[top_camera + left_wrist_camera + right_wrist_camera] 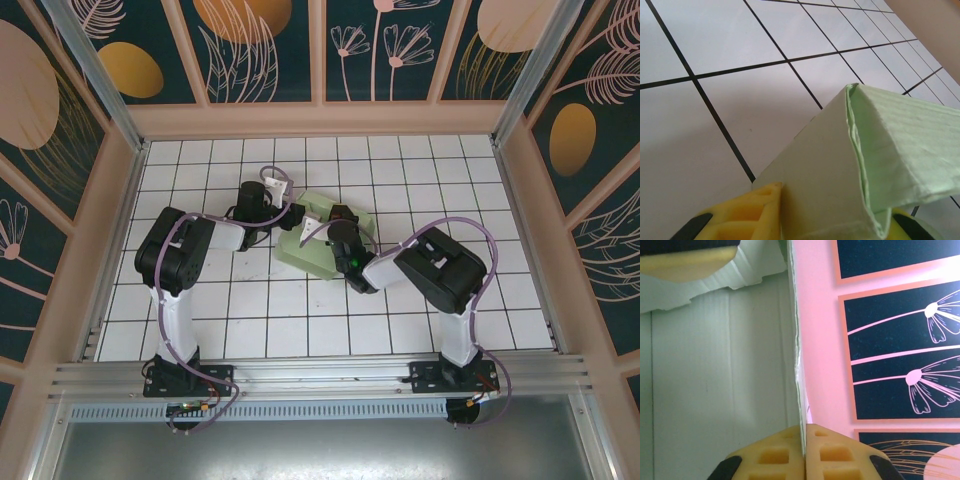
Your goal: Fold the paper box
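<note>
**Both grippers pinching the box**

The paper box (318,250) sits mid-table on the white tiled table (200,320), partly folded with walls raised. At its left side the left gripper (292,216) clamps a folded wall, yellow fingers (747,212) on either side of the card. The right gripper (335,222) is closed tight on a thin upright card edge.

Edge of the paper box (720,370) tight in the right gripper (804,435), floral wall panels (900,330) beyond.
</note>
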`<state>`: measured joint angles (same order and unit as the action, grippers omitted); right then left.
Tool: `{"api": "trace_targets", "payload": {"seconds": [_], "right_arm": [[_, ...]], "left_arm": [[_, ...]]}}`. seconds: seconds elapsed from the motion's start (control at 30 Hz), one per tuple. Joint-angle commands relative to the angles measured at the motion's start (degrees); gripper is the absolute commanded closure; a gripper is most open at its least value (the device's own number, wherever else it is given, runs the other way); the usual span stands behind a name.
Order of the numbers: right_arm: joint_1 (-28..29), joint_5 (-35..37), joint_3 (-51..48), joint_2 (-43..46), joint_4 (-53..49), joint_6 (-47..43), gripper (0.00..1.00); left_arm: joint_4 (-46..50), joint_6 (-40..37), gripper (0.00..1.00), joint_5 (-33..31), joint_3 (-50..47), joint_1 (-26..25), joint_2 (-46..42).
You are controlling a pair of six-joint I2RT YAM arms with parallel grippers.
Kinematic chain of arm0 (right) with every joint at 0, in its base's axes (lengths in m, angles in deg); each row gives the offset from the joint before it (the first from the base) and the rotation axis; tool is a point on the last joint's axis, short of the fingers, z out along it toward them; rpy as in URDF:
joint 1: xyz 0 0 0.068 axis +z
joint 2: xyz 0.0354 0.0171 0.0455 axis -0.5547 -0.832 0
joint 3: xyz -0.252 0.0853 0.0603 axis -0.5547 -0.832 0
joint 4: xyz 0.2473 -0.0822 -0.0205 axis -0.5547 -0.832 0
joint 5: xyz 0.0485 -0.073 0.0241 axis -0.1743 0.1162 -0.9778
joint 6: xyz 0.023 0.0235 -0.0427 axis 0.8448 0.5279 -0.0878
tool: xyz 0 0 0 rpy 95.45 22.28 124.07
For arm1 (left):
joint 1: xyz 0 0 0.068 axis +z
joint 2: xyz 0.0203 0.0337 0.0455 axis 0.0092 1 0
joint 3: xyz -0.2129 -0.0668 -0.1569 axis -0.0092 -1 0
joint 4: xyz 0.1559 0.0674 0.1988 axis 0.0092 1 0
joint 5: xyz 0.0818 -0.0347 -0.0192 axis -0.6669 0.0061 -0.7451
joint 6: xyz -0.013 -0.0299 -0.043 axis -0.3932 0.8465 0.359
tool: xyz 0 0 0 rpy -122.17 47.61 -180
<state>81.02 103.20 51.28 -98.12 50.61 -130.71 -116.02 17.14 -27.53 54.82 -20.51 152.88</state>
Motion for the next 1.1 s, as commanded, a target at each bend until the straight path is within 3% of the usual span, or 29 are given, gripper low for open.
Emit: {"api": "trace_targets", "payload": {"seconds": [0.0, 0.13, 0.47, 0.73, 0.9, 1.07], "right_arm": [[0.57, -4.74, 0.51, 1.88, -7.61, 7.77, 0.77], [0.58, -6.64, -0.37, 4.27, -8.66, 12.03, 0.63], [0.81, -16.88, -4.74, 15.6, -13.33, 25.76, 0.41], [-0.83, -29.29, -4.58, 25.94, -18.65, 41.95, 0.36], [-7.65, -38.17, -2.53, 32.14, -20.63, 57.98, 0.35], [-15.62, -47.86, -0.64, 31.67, -20.58, 74.34, 0.36]], "left_arm": [[1.47, -0.76, 0.77, -0.3, 0.53, -0.51, 0.07], [1.57, -1.44, 0.76, -0.92, 0.35, -0.5, -0.23], [4.17, -3.6, 0.76, -3.44, 1.22, -0.5, -0.79], [4.16, -3.92, 0.76, -3.77, 1.51, -0.53, -0.6], [3.54, -3.75, 0.76, -4.16, 0.93, -0.66, -0.93], [2.12, -3.98, 0.79, -5.4, -0.03, -1.46, -1.67]]}}
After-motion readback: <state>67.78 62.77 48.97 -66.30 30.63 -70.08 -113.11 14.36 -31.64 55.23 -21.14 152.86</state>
